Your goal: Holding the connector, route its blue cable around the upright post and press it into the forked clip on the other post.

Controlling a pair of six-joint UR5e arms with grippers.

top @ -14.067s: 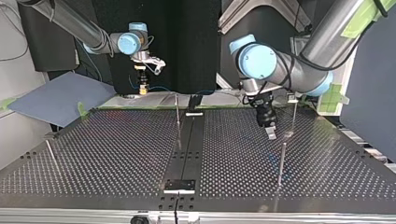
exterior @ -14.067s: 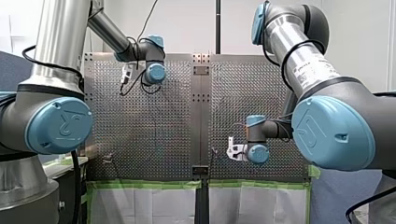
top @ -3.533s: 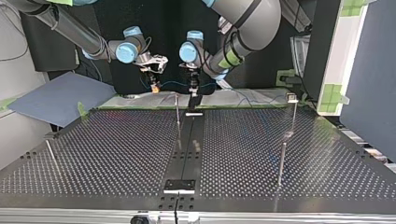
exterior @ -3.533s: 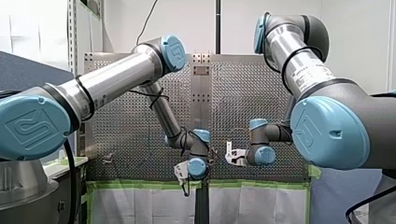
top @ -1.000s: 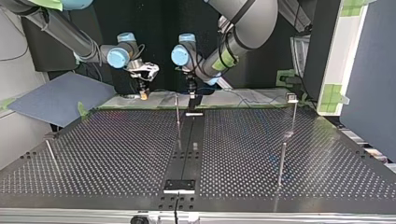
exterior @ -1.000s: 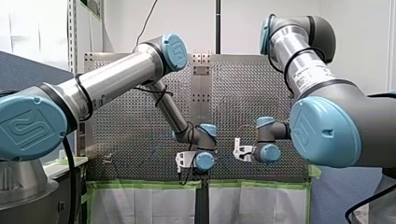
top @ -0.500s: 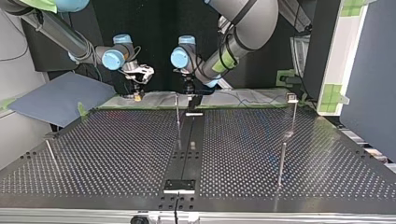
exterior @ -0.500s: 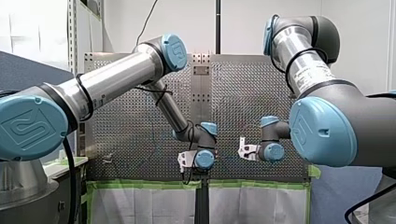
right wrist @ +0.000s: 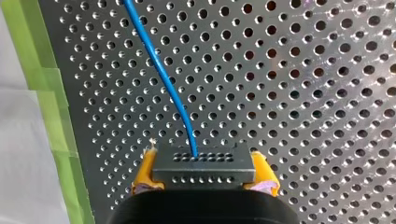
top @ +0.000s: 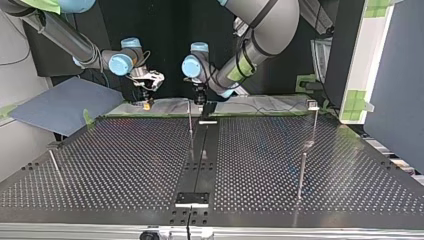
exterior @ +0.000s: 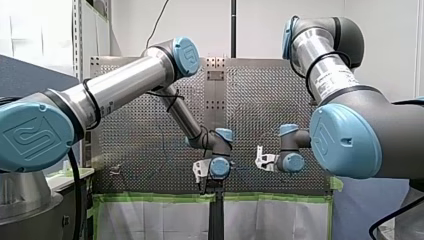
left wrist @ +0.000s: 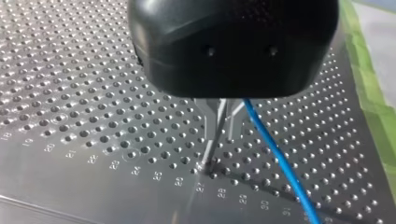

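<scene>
Top view, change: over the last second my right gripper (top: 146,103) has stayed almost where it was. My left gripper (top: 200,98) has been lowered at the far edge of the perforated table (top: 125,165), beyond and slightly right of the thin centre post (top: 190,125).
Right gripper: it is closed on the black connector (right wrist: 204,164), which is clamped between the yellow pads (right wrist: 145,169).
Left gripper: it is held low over the table with the cable running close beside it. Whether the cable is clamped there cannot be told.
Blue cable (right wrist: 163,70): it leaves the connector's face and runs ahead over the holes. In the left wrist view it slants down from under the gripper body to the table.
Clip post (top: 313,106): it stands at the top view's far right, well apart from both grippers, and no cable is seen in it.
Meaning for the task: the gap between the grippers has been narrowed. Wrapping around the post and pressing into the clip are judged not yet done.
</scene>
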